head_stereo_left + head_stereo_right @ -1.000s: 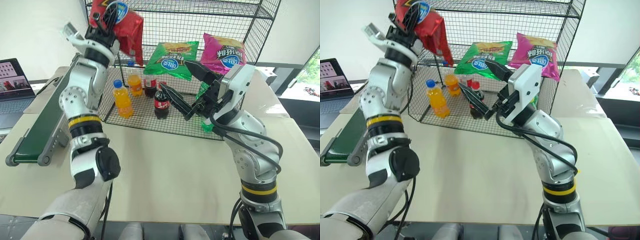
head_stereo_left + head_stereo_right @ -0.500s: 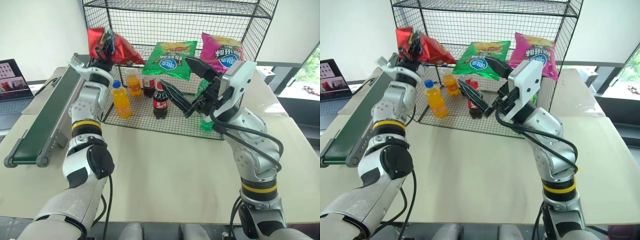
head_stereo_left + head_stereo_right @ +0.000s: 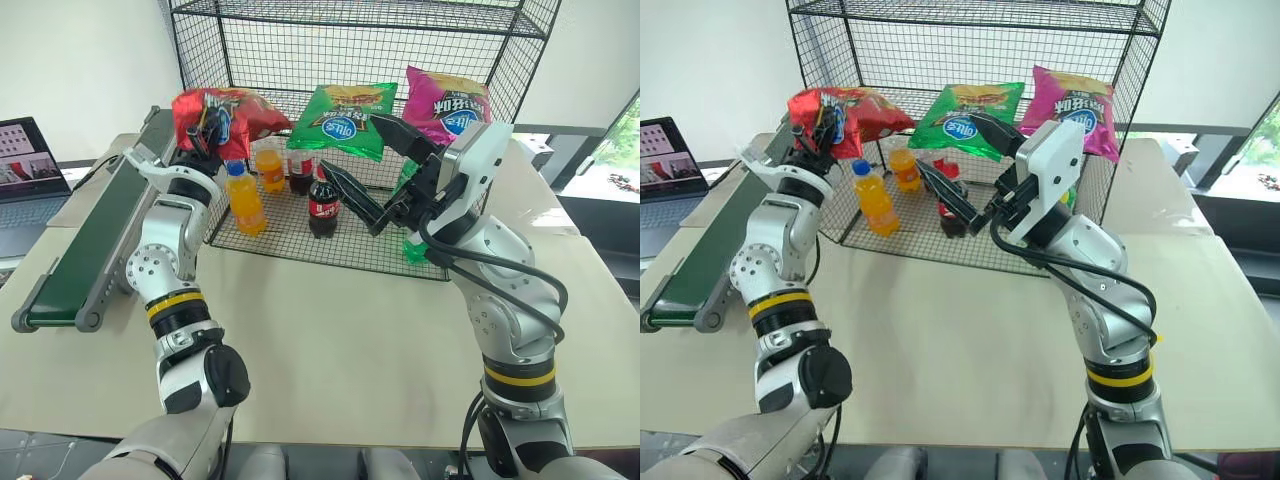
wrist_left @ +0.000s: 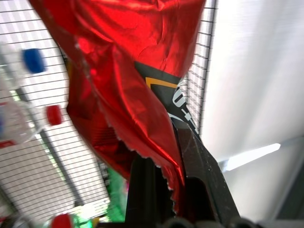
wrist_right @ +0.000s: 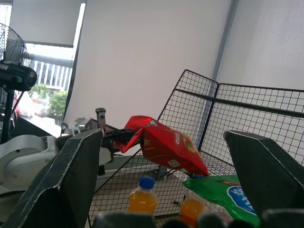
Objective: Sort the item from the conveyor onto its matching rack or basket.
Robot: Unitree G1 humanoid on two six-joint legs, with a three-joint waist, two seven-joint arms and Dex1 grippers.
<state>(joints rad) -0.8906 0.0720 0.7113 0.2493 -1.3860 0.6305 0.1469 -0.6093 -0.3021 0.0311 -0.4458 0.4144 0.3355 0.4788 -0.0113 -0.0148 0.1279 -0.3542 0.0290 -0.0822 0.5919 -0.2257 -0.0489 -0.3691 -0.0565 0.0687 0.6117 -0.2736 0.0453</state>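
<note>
- Red chip bag (image 3: pixel 228 110): pinched at one crimped end between the pressed-together fingers of the left gripper (image 3: pixel 203 133); in the left wrist view the foil edge is clamped between the two black fingers (image 4: pixel 202 171).
- Orientation: long axis near level, running from the gripper at 9 o'clock toward the green bag (image 3: pixel 343 118) at 3 o'clock; free end just beside that bag, logo face up and toward the camera.
- Location: on the middle tier of the black wire rack (image 3: pixel 520 60), at its 9 o'clock end, above the orange drink bottle (image 3: pixel 243 197).
- Change: a second ago the bag hung from the raised gripper, long axis near vertical, high at the rack's upper left corner; it has since come down and tipped over to lie near level at the shelf.
- Right gripper (image 3: pixel 362 166): fingers spread wide, nothing between them, at the rack's front near the cola bottle (image 3: pixel 321 208); same place as a second ago.
- Neighbouring stock: magenta bag (image 3: pixel 446 104) at 3 o'clock of the green bag, same tier.
- Conveyor (image 3: pixel 85 245): dark green belt at 9 o'clock of the rack, on the beige table (image 3: pixel 350 350).
</note>
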